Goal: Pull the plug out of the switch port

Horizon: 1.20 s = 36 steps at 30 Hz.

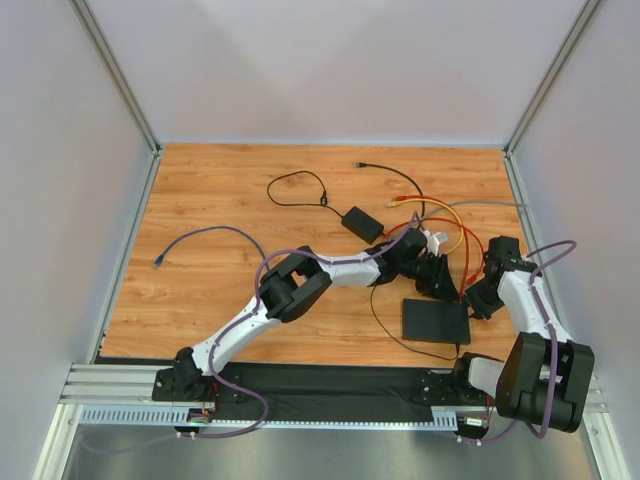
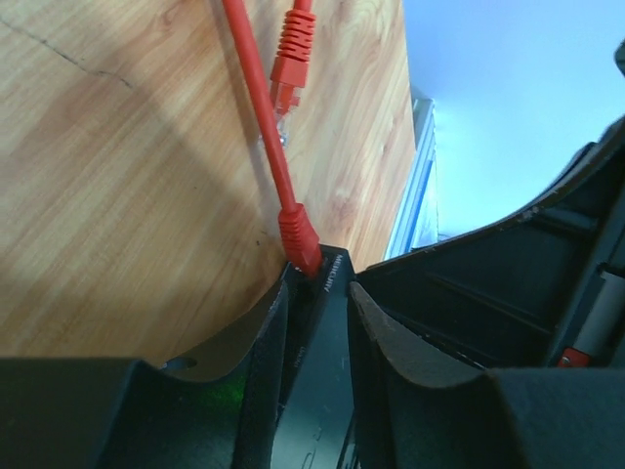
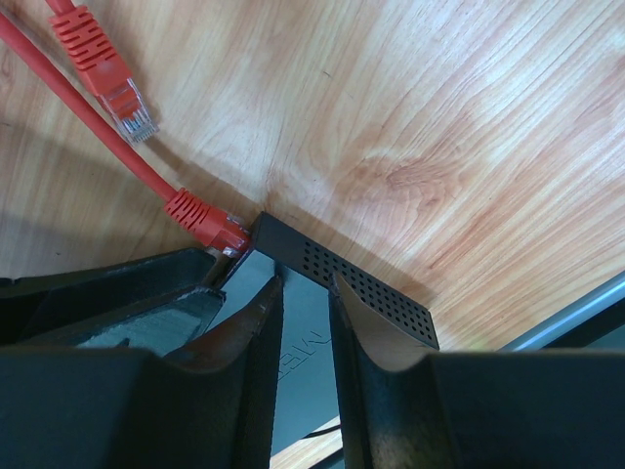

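The switch (image 1: 433, 320) is a flat black box lying on the wooden table in front of the right arm's base. A red plug (image 2: 300, 239) sits in a port at its far corner and is also in the right wrist view as the red plug (image 3: 205, 223). My left gripper (image 2: 319, 293) is open, its fingers over the switch top (image 2: 327, 376) just short of the plug. In the top view the left gripper (image 1: 440, 278) is at the switch's far edge. My right gripper (image 3: 308, 281) is open, with its tips down on the switch top (image 3: 305, 342) near the vented side, holding nothing.
A loose red plug (image 2: 293, 44) lies on the wood just beyond the plugged one. Orange and yellow cables (image 1: 450, 215) loop behind the switch. A small black power-adapter brick (image 1: 362, 224) lies at mid-table. A blue cable (image 1: 200, 235) lies to the left. Walls enclose the table.
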Motion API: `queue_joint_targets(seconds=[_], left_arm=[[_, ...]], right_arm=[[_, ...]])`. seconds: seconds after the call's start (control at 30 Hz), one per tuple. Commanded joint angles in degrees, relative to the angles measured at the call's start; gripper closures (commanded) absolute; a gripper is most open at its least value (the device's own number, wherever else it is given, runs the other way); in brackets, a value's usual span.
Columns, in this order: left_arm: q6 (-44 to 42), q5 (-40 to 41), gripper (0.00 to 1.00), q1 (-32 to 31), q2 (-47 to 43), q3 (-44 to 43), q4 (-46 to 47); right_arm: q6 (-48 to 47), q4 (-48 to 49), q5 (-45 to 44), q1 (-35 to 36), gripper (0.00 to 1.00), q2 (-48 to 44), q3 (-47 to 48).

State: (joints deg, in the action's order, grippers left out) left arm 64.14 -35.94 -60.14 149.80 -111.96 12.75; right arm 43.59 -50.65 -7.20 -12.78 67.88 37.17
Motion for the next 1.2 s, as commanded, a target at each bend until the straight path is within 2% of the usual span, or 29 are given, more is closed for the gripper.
queue_joint_targets(seconds=[0.0, 0.57, 0.87, 0.9, 1.0, 1.13, 1.17], left_arm=[[0.81, -1.58, 0.61, -0.33, 2.34, -3.78, -1.32], [5.12, -5.89, 0.61, -0.06, 7.09, -10.73, -1.50], [10.57, -5.01, 0.73, 0.46, 8.14, -9.42, 2.45], [10.74, -4.93, 0.79, 0.37, 8.14, -9.33, 2.80], [11.88, -4.84, 0.86, 0.46, 8.14, -8.19, 5.00], [11.97, -4.23, 0.88, 0.46, 7.97, -8.01, 4.91], [12.06, -4.05, 0.93, 0.46, 7.88, -7.75, 5.17]], right_arm=[[0.26, -0.06, 1.40, 0.56, 0.73, 3.05, -3.68], [-0.09, 0.03, 0.26, 0.56, 0.73, 3.93, -3.77], [-0.44, -0.06, 0.08, 0.56, 0.73, 3.93, -3.68], [-0.35, -0.06, 0.08, 0.56, 0.73, 3.93, -3.68], [-0.44, -0.15, 0.08, 0.56, 0.73, 4.19, -3.68], [-0.35, -0.15, 0.08, 0.56, 0.73, 4.19, -3.68], [-0.44, -0.15, 0.08, 0.56, 0.73, 4.28, -3.68]])
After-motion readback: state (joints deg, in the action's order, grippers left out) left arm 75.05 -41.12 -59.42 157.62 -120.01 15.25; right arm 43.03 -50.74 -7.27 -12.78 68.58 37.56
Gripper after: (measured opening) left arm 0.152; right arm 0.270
